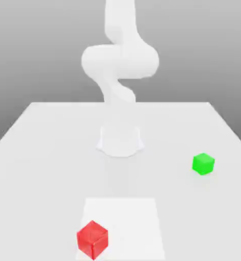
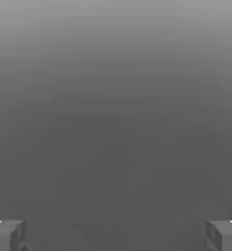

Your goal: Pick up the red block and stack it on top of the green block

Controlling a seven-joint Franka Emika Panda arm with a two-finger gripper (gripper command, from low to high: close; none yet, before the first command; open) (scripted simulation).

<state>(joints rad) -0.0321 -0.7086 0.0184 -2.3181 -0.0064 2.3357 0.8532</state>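
- Red block (image 1: pixel 92 240), lower left of the exterior frame, on the white patch (image 1: pixel 130 224)
- Green block (image 1: pixel 203 164), farther back, right of the frame, well apart from the red
- Arm (image 1: pixel 120 61) rising upper centre
- Gripper (image 2: pixel 116 236): fingers spread wide, nothing between

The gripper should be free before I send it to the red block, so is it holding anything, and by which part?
Nothing is held: the gripper stands open with nothing between its fingers.
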